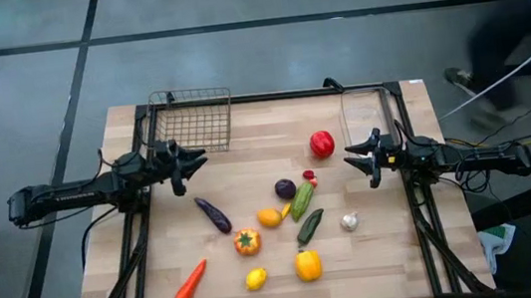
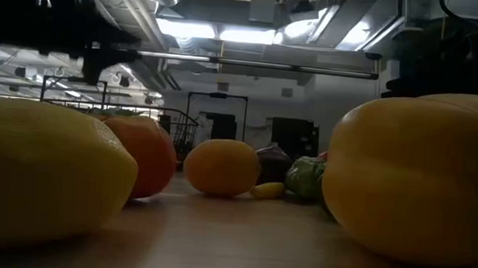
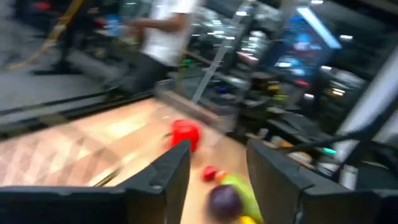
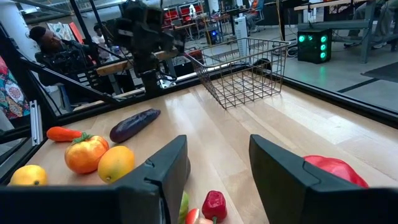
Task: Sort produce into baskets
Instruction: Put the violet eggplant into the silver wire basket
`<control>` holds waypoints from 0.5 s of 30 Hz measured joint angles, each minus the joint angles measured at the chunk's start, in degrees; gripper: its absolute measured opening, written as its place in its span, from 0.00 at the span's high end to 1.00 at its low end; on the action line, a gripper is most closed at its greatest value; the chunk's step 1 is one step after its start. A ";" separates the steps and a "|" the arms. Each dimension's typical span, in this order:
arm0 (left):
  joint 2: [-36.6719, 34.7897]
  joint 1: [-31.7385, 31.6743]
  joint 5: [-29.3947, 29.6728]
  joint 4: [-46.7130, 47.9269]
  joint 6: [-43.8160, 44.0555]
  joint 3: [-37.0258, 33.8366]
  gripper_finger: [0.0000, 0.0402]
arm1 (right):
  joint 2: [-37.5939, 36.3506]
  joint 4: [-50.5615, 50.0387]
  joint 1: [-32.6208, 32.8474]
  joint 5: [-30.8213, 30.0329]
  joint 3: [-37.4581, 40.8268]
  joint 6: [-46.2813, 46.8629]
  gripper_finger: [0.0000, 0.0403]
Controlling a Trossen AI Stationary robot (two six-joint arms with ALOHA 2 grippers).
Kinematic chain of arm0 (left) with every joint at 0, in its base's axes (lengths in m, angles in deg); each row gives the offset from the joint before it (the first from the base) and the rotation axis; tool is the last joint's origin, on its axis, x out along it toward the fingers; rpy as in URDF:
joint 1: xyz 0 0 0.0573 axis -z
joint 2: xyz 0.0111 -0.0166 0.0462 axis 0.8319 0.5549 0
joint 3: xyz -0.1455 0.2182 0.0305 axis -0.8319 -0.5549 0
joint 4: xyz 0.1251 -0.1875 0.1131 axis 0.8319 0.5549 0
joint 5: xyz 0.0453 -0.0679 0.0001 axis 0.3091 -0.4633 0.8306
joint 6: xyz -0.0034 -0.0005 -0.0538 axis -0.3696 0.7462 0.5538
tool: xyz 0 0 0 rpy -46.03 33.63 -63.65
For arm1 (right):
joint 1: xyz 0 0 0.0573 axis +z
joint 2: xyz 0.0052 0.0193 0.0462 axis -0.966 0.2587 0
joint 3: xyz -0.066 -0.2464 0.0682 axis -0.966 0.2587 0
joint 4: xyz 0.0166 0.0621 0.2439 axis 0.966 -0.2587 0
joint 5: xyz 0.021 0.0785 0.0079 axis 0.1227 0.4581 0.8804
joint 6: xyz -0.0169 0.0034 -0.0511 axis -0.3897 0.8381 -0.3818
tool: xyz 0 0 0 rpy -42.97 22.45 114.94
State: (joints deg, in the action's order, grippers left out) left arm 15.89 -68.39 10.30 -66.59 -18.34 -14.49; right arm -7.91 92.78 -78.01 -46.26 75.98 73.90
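Observation:
The produce lies loose on the wooden table: a red fruit [image 1: 321, 144], a purple eggplant [image 1: 213, 215], an orange [image 1: 268, 218], a green cucumber [image 1: 309, 228], a white garlic bulb [image 1: 350, 222], a carrot [image 1: 190, 282], a lemon [image 1: 255, 280] and a yellow pepper [image 1: 308, 264]. The wire basket [image 1: 192, 119] stands at the far left and the clear bin [image 1: 366, 115] at the far right. My left gripper [image 1: 195, 161] hovers open in front of the wire basket, holding nothing. My right gripper [image 1: 352, 155] hovers open in front of the clear bin, pointing level across the table.
A dark frame [image 1: 269, 95] runs along the table's far edge and down both sides. A person [image 3: 165, 34] moves beyond the table, and more people [image 4: 46, 43] sit behind the left arm. Bare wood lies between the two baskets.

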 joint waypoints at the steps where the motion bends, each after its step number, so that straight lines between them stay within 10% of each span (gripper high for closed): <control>1: 0.76 0.87 -0.82 -0.08 -0.79 1.38 0.60 | 0.01 0.01 0.00 0.00 0.00 0.01 0.57; 15: 17.55 13.58 -1.66 24.97 -13.83 24.61 0.57 | -0.01 0.02 0.00 0.02 0.00 0.01 0.57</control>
State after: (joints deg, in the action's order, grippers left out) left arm 33.44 -54.81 8.63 -41.62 -32.18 10.12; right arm -7.92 92.79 -78.01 -46.23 75.98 73.91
